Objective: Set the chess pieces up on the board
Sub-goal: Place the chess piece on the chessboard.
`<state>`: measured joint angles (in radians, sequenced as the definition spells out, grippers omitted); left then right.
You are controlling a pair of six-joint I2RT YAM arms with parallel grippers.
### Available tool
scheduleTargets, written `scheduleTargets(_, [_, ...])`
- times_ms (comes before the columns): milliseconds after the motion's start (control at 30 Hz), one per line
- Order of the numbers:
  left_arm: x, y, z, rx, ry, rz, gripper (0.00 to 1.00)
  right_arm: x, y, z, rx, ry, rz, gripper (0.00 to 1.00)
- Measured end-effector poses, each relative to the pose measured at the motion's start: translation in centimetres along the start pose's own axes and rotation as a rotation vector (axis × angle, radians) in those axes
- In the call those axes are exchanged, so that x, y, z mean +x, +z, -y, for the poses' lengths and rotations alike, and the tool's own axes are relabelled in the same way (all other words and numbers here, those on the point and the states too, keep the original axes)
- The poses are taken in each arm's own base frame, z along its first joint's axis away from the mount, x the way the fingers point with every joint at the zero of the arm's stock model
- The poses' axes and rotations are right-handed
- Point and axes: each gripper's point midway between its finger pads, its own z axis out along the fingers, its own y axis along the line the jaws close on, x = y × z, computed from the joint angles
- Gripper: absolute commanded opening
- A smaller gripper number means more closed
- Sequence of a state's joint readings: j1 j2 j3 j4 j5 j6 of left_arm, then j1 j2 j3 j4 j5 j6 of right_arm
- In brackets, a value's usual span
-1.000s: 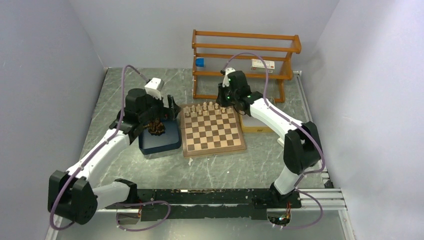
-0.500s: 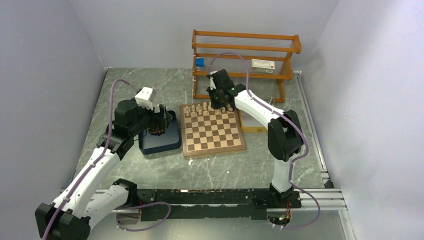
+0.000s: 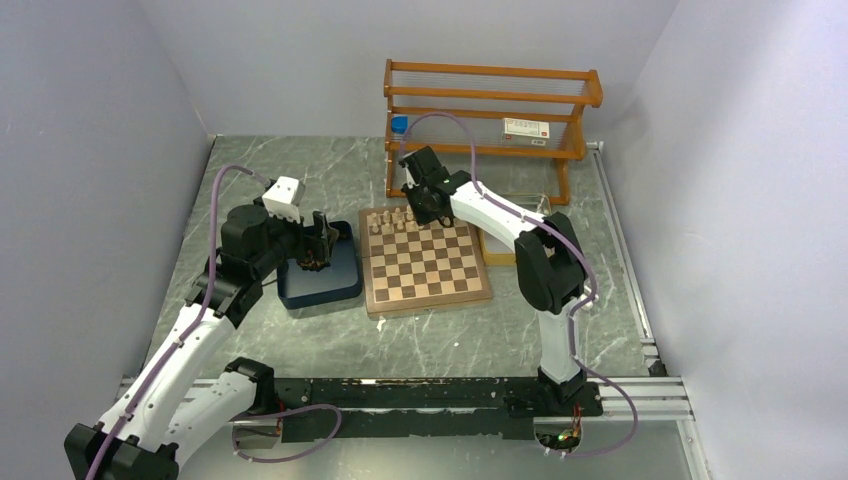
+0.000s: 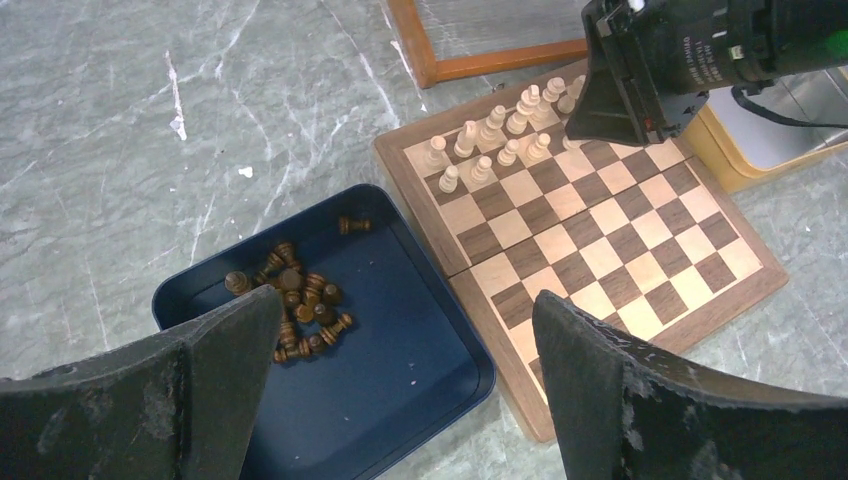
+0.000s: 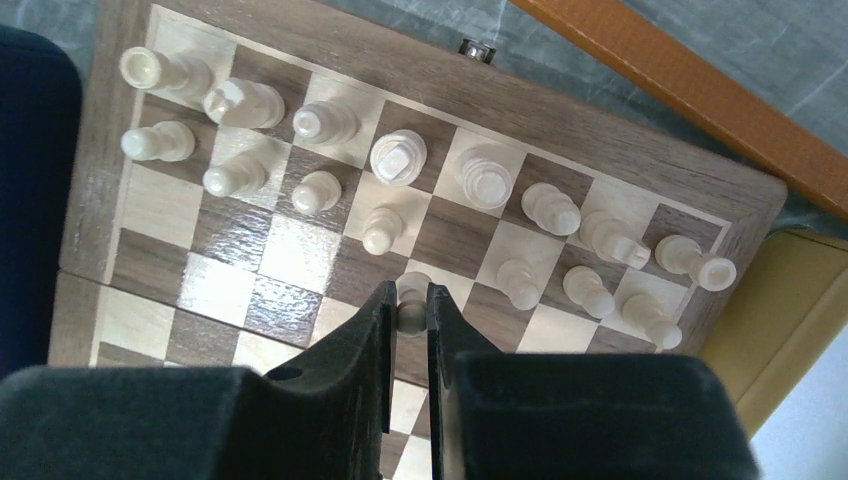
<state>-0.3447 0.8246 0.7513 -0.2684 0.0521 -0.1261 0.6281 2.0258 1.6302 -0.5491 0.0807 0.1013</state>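
The right pincer, narrowed on a cream pawn, has swung left to the gap in the twelve-o'clock rows of the board. This looks like white's last piece. The left pincer hangs wide over the dark pieces at nine o'clock.

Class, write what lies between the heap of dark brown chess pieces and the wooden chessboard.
Left wrist view: one stray dark piece, bare floor and rim of the dark blue tray separate the heap of dark brown chess pieces from the wooden chessboard.

Robot lab cell: plain walls on three sides of marbled worktop; two arms bolted to near-edge rail.
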Motion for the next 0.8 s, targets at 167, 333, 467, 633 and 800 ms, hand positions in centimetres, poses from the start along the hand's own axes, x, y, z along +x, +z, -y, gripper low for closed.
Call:
scheduleTargets(167, [0.0, 0.0, 0.1, 0.003, 0.005, 0.001, 1.0, 0.6, 0.9, 0.3, 0.018, -0.007, -0.02, 0.13])
scheduleTargets(333, [0.0, 0.0, 0.1, 0.003, 0.008, 0.001, 1.0, 0.5, 0.9, 0.6, 0.036, -0.01, -0.017, 0.13])
scheduleTargets(467, [0.0, 0.0, 0.1, 0.003, 0.008, 0.001, 1.0, 0.4, 1.0, 0.7, 0.044, -0.011, -0.011, 0.14])
scheduleTargets(633, [0.0, 0.0, 0.1, 0.003, 0.008, 0.0, 1.0, 0.5, 1.4, 0.8, 0.047, -0.011, -0.012, 0.14])
scheduleTargets(800, [0.0, 0.0, 0.1, 0.003, 0.008, 0.0, 1.0, 0.6, 1.9, 0.8, 0.05, -0.012, -0.015, 0.15])
